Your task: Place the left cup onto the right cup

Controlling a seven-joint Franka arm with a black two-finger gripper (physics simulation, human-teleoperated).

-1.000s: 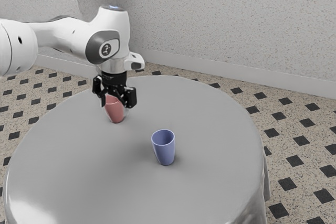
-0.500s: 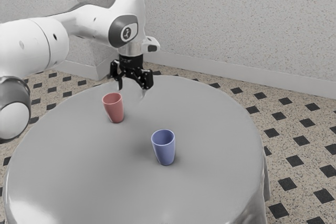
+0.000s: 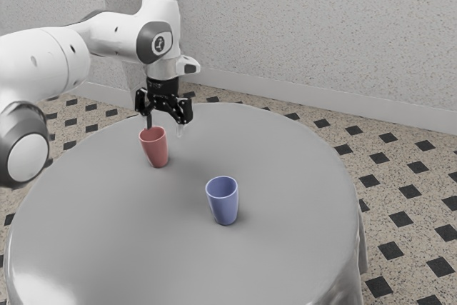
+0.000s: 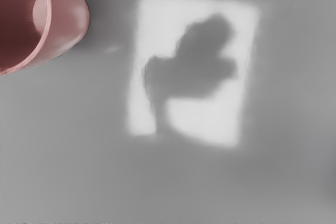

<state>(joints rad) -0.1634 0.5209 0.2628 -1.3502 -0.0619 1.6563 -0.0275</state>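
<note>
Over the far part of the worktop (image 3: 300,191), toward the exterior view's left, the end effector (image 3: 163,129) hangs with fingers spread and nothing between them. Red cup (image 3: 154,146) stands upright just below the finger nearer that side. Blue cup (image 3: 222,200) stands upright near the worktop's centre, well apart from the red cup. Neither cup is stacked.

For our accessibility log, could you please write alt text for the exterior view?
A white Franka arm holds its black gripper open above the rim of a pink cup on a round grey table. A blue cup stands apart, nearer the camera and toward the exterior view's right.
</note>
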